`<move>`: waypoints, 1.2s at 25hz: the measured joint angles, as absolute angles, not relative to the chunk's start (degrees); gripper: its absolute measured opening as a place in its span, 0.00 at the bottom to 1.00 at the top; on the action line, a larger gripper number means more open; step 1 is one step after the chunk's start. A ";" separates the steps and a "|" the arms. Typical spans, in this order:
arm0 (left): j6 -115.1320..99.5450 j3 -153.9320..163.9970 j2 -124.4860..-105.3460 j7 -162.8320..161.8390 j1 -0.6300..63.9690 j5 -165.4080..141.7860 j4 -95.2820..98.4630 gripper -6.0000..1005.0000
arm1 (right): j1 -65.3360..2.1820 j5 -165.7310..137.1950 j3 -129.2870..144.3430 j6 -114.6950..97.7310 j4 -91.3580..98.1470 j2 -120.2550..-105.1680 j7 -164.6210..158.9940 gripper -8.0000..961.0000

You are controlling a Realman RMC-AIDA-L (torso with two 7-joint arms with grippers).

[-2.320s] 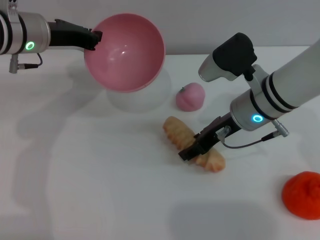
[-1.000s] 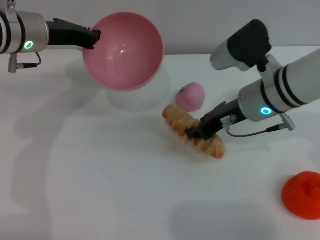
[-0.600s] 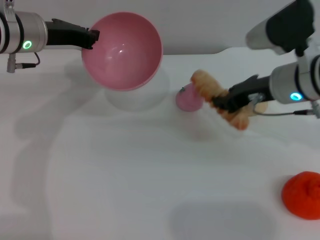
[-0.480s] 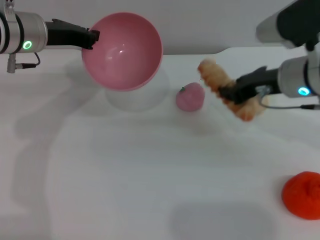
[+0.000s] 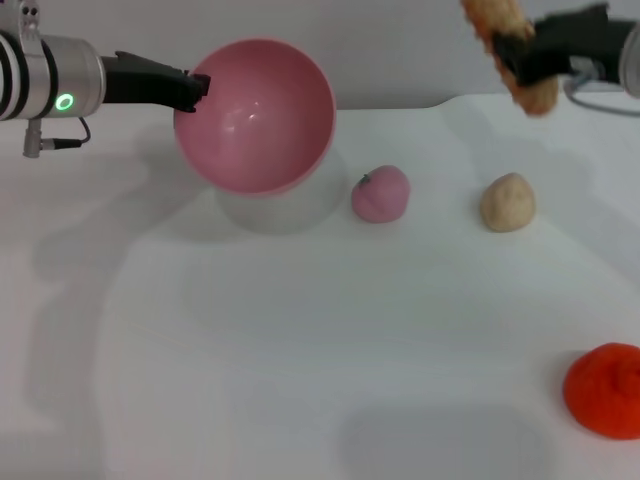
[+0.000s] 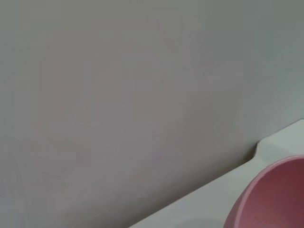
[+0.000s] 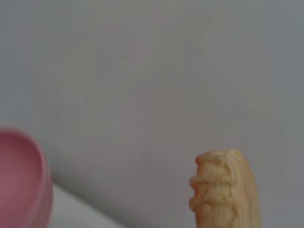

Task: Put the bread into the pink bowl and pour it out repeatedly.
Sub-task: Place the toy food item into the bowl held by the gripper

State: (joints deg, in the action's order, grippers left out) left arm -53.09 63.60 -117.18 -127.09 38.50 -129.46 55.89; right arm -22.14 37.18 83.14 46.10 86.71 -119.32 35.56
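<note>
Round, deep, smooth pink plastic bowl (image 5: 256, 115): being held off the white table (image 5: 300, 350) at its rim by L gripper (image 5: 196, 92), jaws clamped on the edge, opening tilted toward cam.

Elongated ridged tan-orange toy loaf, i.e. bread (image 5: 508, 45): being held aloft at upper R by R gripper (image 5: 520, 50), pinched mid-length, well apart from bowl.

On table: small pink peach-like fruit (image 5: 380, 193), round beige lump (image 5: 507, 202), orange-red crinkly blob (image 5: 605, 389).

You see a white table (image 5: 250, 380) under soft shadows; behind the table stands a plain grey wall (image 6: 118, 85).
</note>
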 joint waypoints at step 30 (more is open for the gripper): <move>-53.50 65.37 -117.76 -127.06 39.07 -128.98 53.36 0.05 | -28.38 43.76 113.73 19.06 78.53 -119.03 35.84 0.18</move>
State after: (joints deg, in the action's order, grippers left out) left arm -53.50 65.37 -117.76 -127.06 39.07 -128.98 53.36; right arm -28.38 43.76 113.73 19.06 78.53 -119.03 35.84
